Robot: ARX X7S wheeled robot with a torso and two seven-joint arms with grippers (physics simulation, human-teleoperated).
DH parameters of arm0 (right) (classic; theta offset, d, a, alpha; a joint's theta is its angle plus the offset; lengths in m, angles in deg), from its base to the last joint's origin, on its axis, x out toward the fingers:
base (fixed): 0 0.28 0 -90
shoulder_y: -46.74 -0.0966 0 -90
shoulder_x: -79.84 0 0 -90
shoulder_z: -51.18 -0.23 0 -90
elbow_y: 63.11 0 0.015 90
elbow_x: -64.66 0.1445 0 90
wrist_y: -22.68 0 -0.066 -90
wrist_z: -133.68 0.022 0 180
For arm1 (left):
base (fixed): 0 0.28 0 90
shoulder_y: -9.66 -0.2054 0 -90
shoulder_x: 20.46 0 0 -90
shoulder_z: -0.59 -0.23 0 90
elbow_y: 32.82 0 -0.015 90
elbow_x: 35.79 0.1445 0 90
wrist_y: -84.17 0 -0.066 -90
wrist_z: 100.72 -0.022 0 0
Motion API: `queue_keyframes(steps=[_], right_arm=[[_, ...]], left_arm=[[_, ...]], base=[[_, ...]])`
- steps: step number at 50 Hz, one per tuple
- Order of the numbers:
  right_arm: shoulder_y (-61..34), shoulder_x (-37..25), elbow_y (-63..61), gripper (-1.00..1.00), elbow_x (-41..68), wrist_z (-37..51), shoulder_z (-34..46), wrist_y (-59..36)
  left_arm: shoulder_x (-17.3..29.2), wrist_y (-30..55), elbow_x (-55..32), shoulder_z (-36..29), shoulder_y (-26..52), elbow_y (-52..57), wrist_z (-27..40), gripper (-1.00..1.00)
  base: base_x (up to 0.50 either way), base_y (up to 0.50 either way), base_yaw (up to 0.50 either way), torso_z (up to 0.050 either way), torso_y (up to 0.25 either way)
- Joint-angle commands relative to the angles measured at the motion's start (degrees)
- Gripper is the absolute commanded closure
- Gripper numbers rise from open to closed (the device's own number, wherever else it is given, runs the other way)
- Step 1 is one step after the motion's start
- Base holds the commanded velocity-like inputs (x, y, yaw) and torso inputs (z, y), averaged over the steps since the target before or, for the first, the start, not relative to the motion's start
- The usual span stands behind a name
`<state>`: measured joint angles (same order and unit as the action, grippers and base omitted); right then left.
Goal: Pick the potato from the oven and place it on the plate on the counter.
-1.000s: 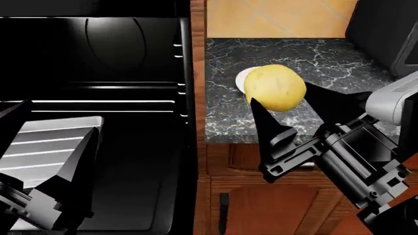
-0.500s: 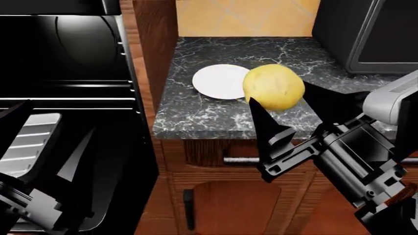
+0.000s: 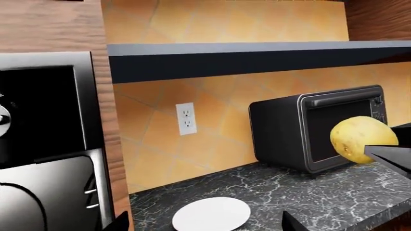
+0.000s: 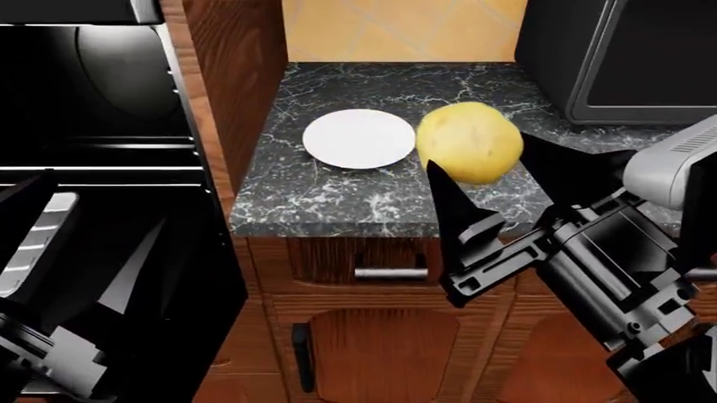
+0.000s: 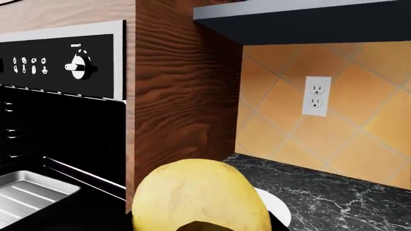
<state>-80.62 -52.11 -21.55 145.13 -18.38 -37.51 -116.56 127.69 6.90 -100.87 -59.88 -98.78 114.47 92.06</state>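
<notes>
My right gripper [image 4: 499, 180] is shut on the yellow-tan potato [image 4: 469, 141] and holds it above the marble counter [image 4: 336, 201], just right of the white plate [image 4: 358, 138]. The potato fills the near part of the right wrist view [image 5: 200, 197], with the plate's rim [image 5: 277, 208] behind it. In the left wrist view the plate [image 3: 211, 214] lies on the counter and the potato [image 3: 357, 138] hangs off to one side. My left gripper [image 4: 73, 243] is open and empty in front of the black oven [image 4: 90, 92], above its grey tray [image 4: 34, 235].
A dark toaster oven [image 4: 622, 59] stands at the counter's back right. A wooden panel [image 4: 224, 92] separates the oven from the counter. Brown drawers with a silver handle [image 4: 392, 273] are below the counter. A shelf [image 3: 257, 55] hangs over the counter.
The view has shifted right: the oven slid left and more counter shows. The potato, still held in my right gripper, has come from over the plate to beside its right edge.
</notes>
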Motion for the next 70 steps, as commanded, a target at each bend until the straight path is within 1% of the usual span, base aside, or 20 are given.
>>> queue_keyframes(steps=[1,22,42,70], right_arm=[[-0.76,0.24,-0.41,1.00,-2.20,-1.61,0.38,-0.16],[0.44,0.25,-0.50,1.00,-2.75,-1.95,0.45,0.64],[0.44,0.01,-0.12,1.00,-2.66,-1.53,0.74,0.80],[1.78,0.20,-0.04,1.00,-4.45,-2.65,1.28,1.75]], left_arm=[[0.21,-0.22,0.14,-0.29,0.24,-0.07,0.06,-1.00],[0.29,-0.55,0.69,-0.77,0.21,-0.04,-0.04,-1.00],[0.71,-0.76,0.83,-1.90,0.88,-0.32,0.27,-1.00],[0.98,-1.00,0.54,-1.06,0.14,-0.20,0.55,-1.00]], base=[[0.39,0.00,0.00,0.000,0.000],[0.40,0.00,0.00,0.000,0.000],[0.22,0.00,0.00,0.000,0.001],[0.02,0.00,0.00,0.000,0.000]])
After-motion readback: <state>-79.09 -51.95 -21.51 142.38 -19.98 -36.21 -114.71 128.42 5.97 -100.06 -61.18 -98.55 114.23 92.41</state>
